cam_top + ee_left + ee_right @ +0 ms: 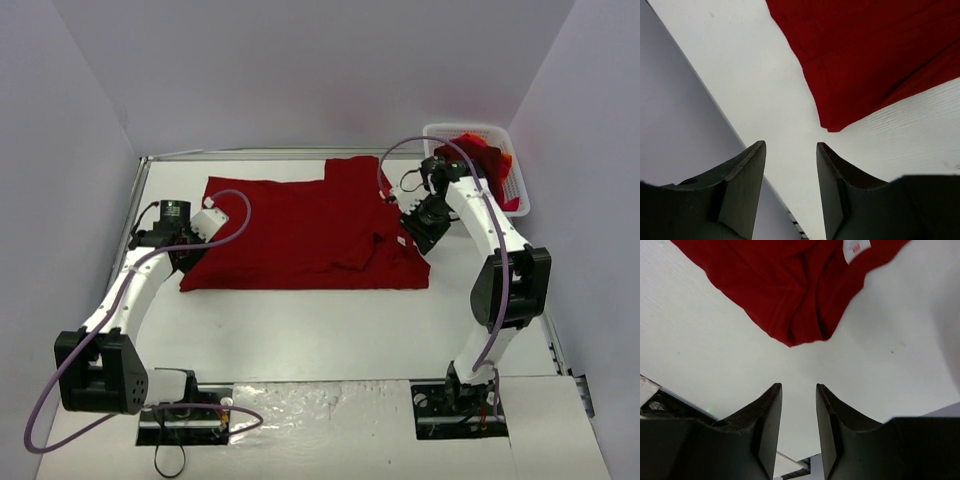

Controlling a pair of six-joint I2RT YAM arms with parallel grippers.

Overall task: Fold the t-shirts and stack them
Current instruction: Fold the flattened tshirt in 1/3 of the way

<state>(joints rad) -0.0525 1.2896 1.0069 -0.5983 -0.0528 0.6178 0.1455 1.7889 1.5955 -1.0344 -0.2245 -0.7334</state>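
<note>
A dark red t-shirt (300, 235) lies spread on the white table, partly folded over along its right side. My left gripper (190, 256) is open and empty at the shirt's near left corner; in the left wrist view the gripper (790, 150) hangs over bare table just short of that corner (865, 60). My right gripper (418, 230) is open and empty at the shirt's right edge; in the right wrist view the gripper (799, 390) is just short of a bunched fold (790, 290) with a white label (856, 249). More red and red-orange shirts (482, 157) lie in the basket.
A white mesh basket (470, 128) stands at the back right corner, next to the right arm's wrist. White walls close in the table on the left, back and right. The table's left edge (740, 145) runs close beside the left gripper.
</note>
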